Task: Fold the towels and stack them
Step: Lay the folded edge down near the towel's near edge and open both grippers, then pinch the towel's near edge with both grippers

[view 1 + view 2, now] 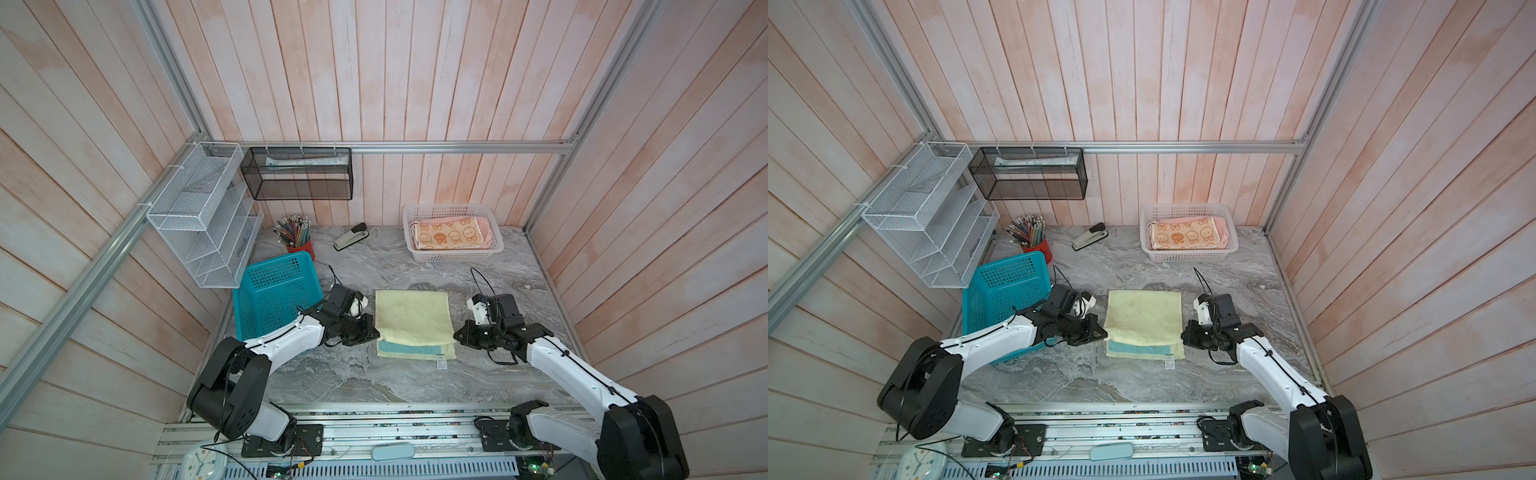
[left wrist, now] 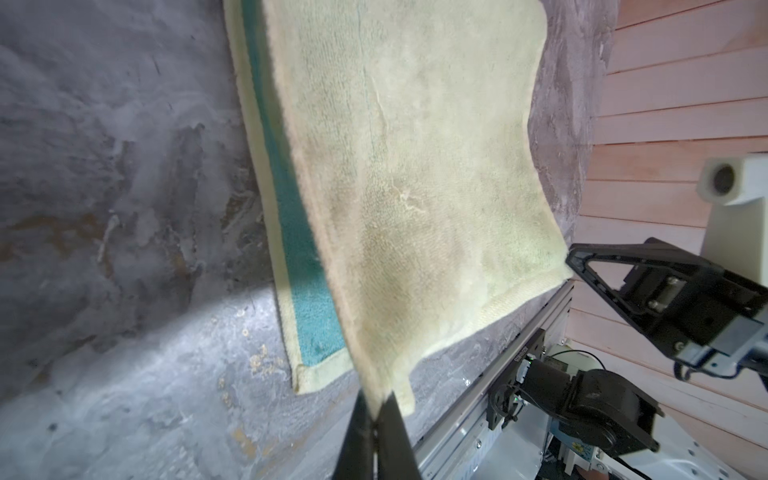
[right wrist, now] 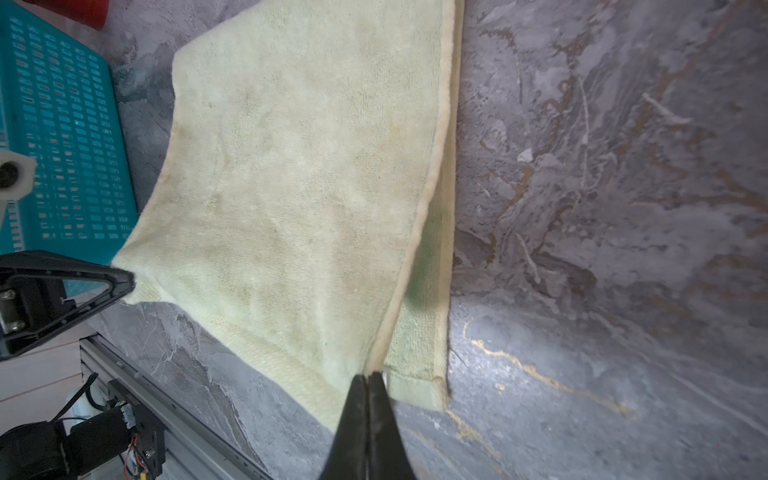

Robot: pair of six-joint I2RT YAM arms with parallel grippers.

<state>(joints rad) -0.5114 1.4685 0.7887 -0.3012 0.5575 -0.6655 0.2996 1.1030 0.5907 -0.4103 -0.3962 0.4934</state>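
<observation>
Yellow towel [image 1: 411,318] in the middle of the table [image 1: 332,382], pinched by its top layer's near corners.
My left gripper [image 2: 376,409] and right gripper [image 3: 368,376] clamp those corners, which vanish between my fingertips; the raised flap covers all but a teal strip beneath. Far right corner: the bunny towel [image 1: 446,237] hides most of a pink towel [image 1: 484,225] in a white basket [image 1: 457,257].

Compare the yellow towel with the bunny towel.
The yellow towel is pale yellow with teal; the bunny towel is orange with cream bunnies. The yellow towel lies on the table, pinched by the left gripper and right gripper; the bunny towel sits folded in the white basket. Both are terry.
</observation>
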